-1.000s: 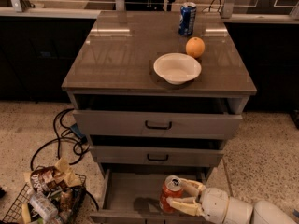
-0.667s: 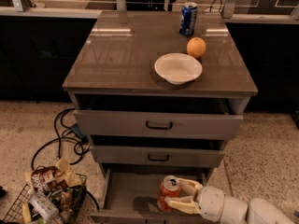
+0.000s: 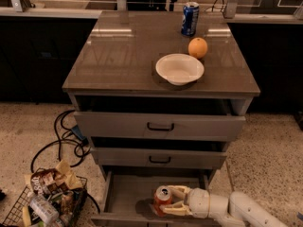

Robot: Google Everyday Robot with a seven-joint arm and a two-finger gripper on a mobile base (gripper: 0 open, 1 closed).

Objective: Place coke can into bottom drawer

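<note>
Nearest first, at 5 o'clock: white arm (image 3: 241, 212), chopped off by the bottom-right corner, so only the last stretch on show. Just ahead of it, end effector (image 3: 166, 201) clenched on the coke can (image 3: 162, 200), cream fingers (image 3: 176, 190) pressed against its right side. Sitting inside the open bottom drawer (image 3: 124, 190), right of centre, around 6 o'clock in the frame. Silver top up toward the camera, long axis roughly vertical, maybe leaning a hair. Can't tell about contact between base and drawer floor. Script too hard to read, right side covered by the fingers. Drawer's front lip clipped by the frame edge.

Over at 7 o'clock, wire basket (image 3: 13, 208) stuffed with snack bags, partly cropped, black cables (image 3: 61, 141) looped on the floor just past it.

Further up, middle drawer (image 3: 161, 158) and top drawer (image 3: 160, 126), both poking out a bit, insides too dark to read.

Then the counter (image 3: 118, 56): white bowl (image 3: 180, 69), orange (image 3: 198, 48) at its 1 o'clock, blue soda can (image 3: 190, 18) furthest back, roughly 12 o'clock from the orange.
</note>
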